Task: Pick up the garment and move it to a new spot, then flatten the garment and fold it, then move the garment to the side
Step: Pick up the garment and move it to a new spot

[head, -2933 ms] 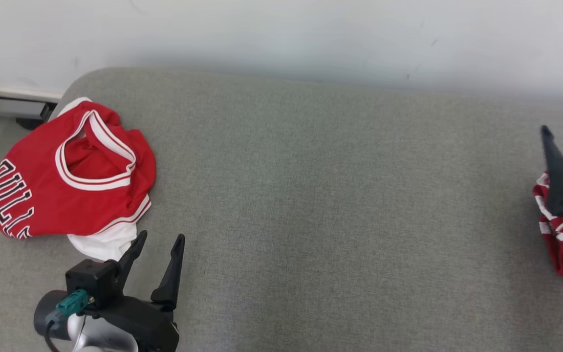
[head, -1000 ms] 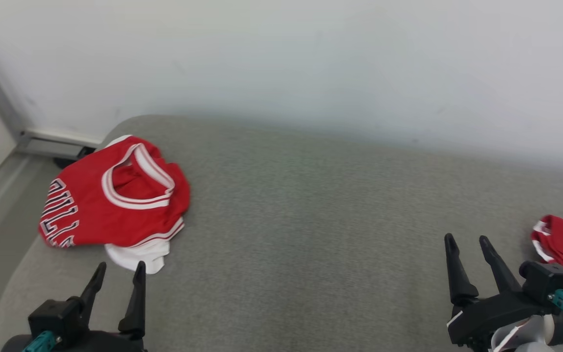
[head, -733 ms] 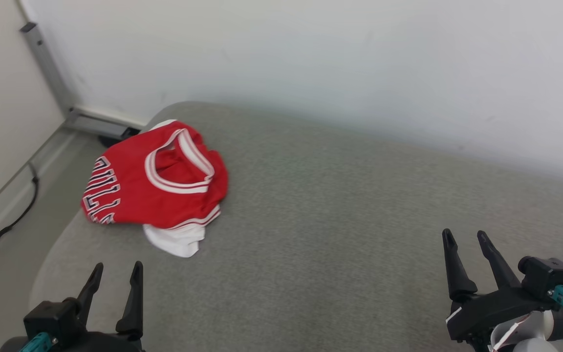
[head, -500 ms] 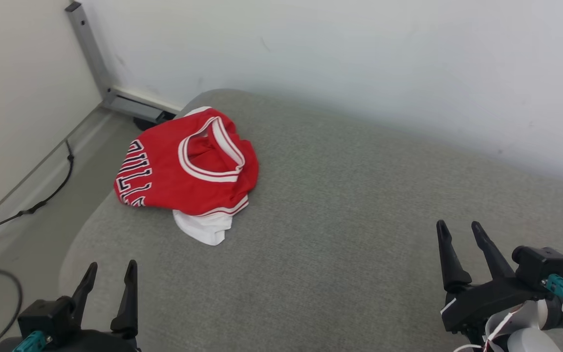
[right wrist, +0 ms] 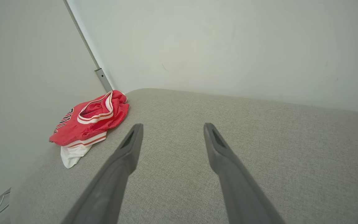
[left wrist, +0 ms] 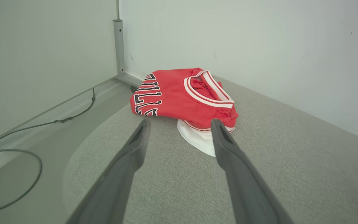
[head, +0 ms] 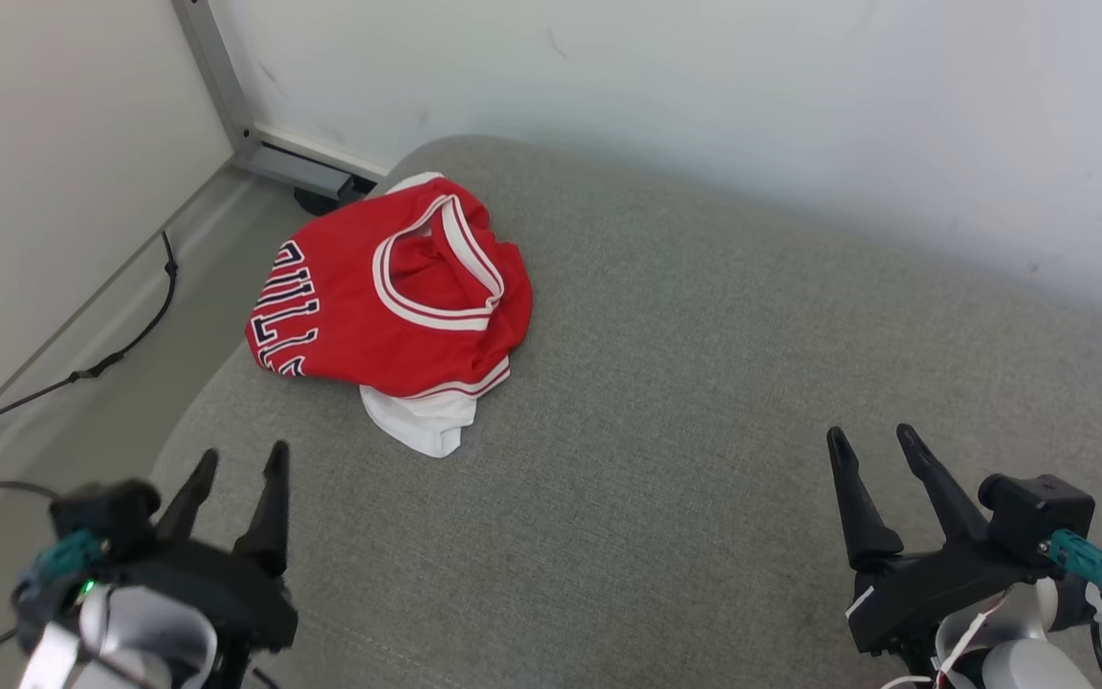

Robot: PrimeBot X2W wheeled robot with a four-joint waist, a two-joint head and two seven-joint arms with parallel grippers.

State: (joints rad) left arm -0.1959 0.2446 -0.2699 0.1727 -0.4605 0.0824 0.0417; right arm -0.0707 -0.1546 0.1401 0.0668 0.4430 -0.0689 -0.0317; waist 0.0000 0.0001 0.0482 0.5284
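Observation:
The garment (head: 388, 316) is a crumpled red jersey with white trim, black lettering and a white part sticking out beneath. It lies near the far left corner of the grey cushioned surface (head: 704, 402). My left gripper (head: 237, 457) stands open at the lower left, short of the garment and apart from it. In the left wrist view the garment (left wrist: 182, 99) lies just beyond the open left gripper (left wrist: 179, 123). My right gripper (head: 871, 438) is open at the lower right, nothing between its fingers. The right wrist view has the garment (right wrist: 89, 124) far to the left of the open right gripper (right wrist: 171, 126).
A white wall (head: 704, 115) runs behind the surface. A grey metal post (head: 221, 86) and floor rail stand in the left corner. A dark cable (head: 101, 364) trails over the floor beside the surface's rounded left edge.
The head camera has swung left, so the red garment now sits nearer the middle and the second red cloth at the right has left the picture. Both grippers stay open.

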